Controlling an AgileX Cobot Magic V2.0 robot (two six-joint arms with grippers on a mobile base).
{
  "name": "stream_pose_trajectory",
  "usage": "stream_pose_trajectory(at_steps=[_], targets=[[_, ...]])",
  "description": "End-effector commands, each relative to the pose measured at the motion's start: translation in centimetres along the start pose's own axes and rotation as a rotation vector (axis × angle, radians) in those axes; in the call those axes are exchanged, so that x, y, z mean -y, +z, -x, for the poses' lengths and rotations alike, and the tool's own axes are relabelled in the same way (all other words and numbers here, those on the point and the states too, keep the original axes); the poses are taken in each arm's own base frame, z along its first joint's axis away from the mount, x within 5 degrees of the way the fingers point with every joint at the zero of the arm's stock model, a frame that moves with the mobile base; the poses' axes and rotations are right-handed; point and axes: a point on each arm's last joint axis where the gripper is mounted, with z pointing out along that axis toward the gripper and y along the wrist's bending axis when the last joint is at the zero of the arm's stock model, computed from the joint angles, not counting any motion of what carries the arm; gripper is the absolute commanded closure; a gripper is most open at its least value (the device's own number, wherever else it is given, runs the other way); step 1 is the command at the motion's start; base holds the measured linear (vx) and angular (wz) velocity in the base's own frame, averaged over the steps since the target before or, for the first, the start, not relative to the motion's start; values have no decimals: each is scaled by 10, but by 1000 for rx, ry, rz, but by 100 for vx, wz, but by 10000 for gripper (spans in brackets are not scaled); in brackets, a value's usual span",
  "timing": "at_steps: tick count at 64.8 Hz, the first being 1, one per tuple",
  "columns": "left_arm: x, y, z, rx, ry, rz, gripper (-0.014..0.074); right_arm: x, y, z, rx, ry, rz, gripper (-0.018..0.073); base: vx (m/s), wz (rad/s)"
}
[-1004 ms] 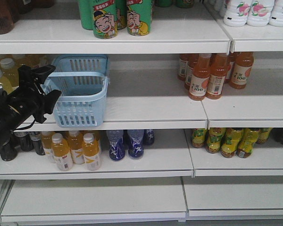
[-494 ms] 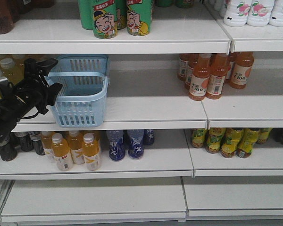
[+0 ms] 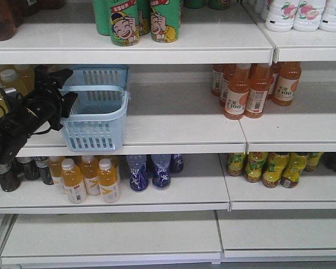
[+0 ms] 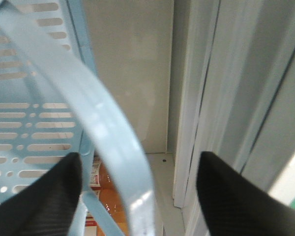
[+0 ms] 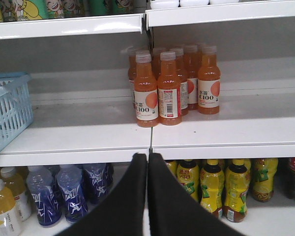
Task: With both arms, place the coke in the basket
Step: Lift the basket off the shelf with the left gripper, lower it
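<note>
— So where is the basket [image 3: 98, 134]?
— On the middle white shelf [image 3: 179, 120]: pale blue slotted plastic. The left gripper [image 4: 140, 164] spreads its tapered black fingers wide, either side of the smooth curved handle [image 4: 103, 128].
— And the right gripper [image 5: 148, 160]?
— Its matte fingers are pressed together on nothing, facing orange bottles [image 5: 169, 83].

the left arm [image 3: 17, 126] is a chunky matte-black body of knobbly, angular housings, with a small pale mark [image 3: 28, 112] on its upper side and a thin black cable [image 3: 45, 131] looping beneath it. the left gripper [image 4: 140, 157] has two broad black fingers [image 4: 39, 201] with a fine woven, carbon-like texture – rounded at the tips. the right gripper [image 5: 148, 155] has plain black fingers [image 5: 120, 201] – smooth and wedge-shaped, each narrowing to a blunt tip.
</note>
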Motion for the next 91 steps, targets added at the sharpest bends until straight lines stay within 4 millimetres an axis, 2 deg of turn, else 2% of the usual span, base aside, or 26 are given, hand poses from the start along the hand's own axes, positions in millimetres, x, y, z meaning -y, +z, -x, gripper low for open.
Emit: stream_pose_trajectory(at_steps=[1, 17, 29, 48, 61, 78, 91], targets=[[38, 0, -2, -7, 1, -137, 286, 0, -1, 3, 80, -12, 5, 564, 0, 0], [42, -1, -6, -45, 23, -178, 605, 0, -1, 3, 79, -12, 5, 564, 0, 0], [43, -3, -17, -167, 91, -211, 605, 0, -1, 3, 79, -12, 5, 564, 0, 0], [44, -11, -43, -472, 51, -227, 604, 0, -1, 3, 79, -12, 5, 564, 0, 0], [52, -20, -66, -665, 71, -330, 604, 0, -1, 3, 79, -12, 5, 564, 0, 0], [61, -32, -124, -943, 212, -285, 604, 0, -1, 3, 79, -12, 5, 564, 0, 0], [77, -49, -173, -1116, 286, -300, 604, 0, -1, 3, 79, -12, 5, 564, 0, 0]])
